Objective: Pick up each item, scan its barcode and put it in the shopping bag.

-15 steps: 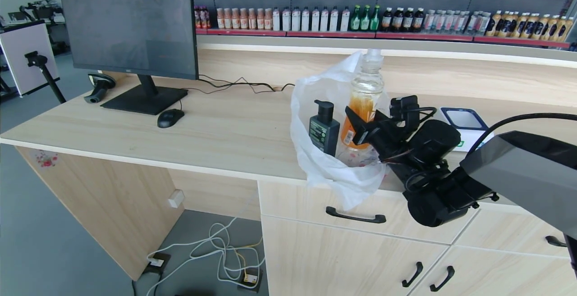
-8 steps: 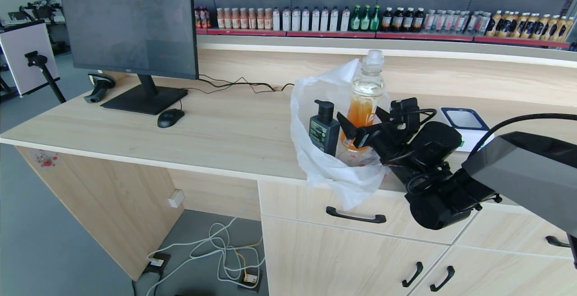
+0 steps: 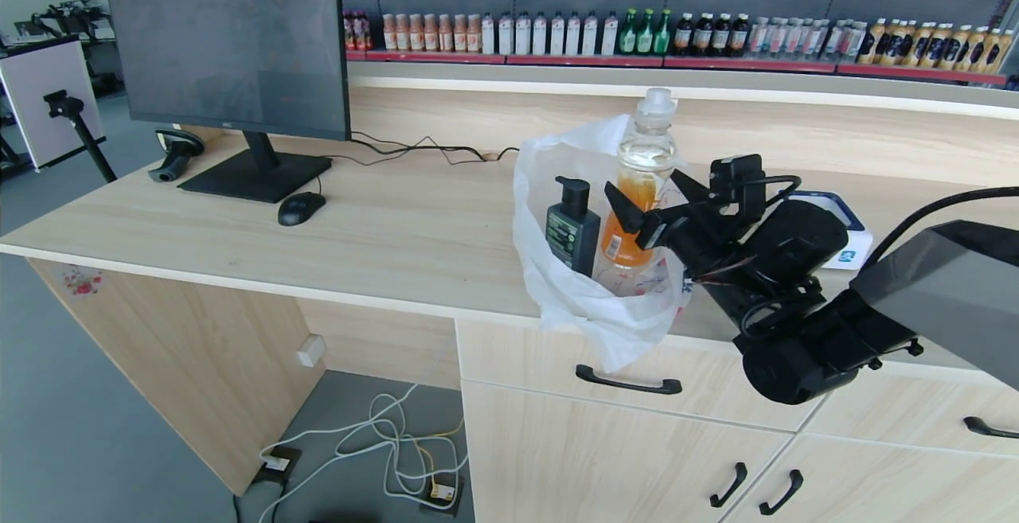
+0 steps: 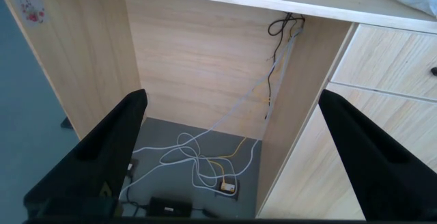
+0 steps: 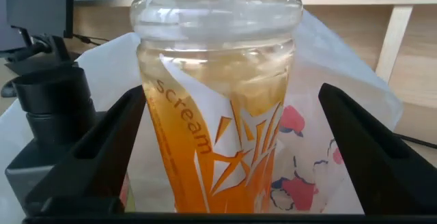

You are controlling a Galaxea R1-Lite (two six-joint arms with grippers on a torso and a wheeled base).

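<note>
A clear bottle of orange drink [image 3: 637, 197] [image 5: 218, 115] stands upright in the white plastic shopping bag [image 3: 537, 189] [image 5: 341, 67] near the counter's front edge. Beside it in the bag is a dark pump bottle [image 3: 571, 228] [image 5: 51, 108]. My right gripper [image 3: 643, 182] [image 5: 232, 94] is open at the bag's right side, one finger on each side of the drink bottle and clear of it. Just above counter height my left gripper [image 4: 232, 98] is open with nothing between its fingers, facing the knee space under the counter.
A white and blue scanner box [image 3: 856, 236] sits on the counter behind my right arm. A monitor [image 3: 231, 45], mouse [image 3: 301, 207] and handheld scanner [image 3: 175, 153] stand at the left. Drawers with black handles [image 3: 629, 384] lie below. Loose cables [image 4: 205, 162] lie on the floor.
My right gripper has opened wider and is still at the bag. The drink bottle has stayed standing in the bag.
</note>
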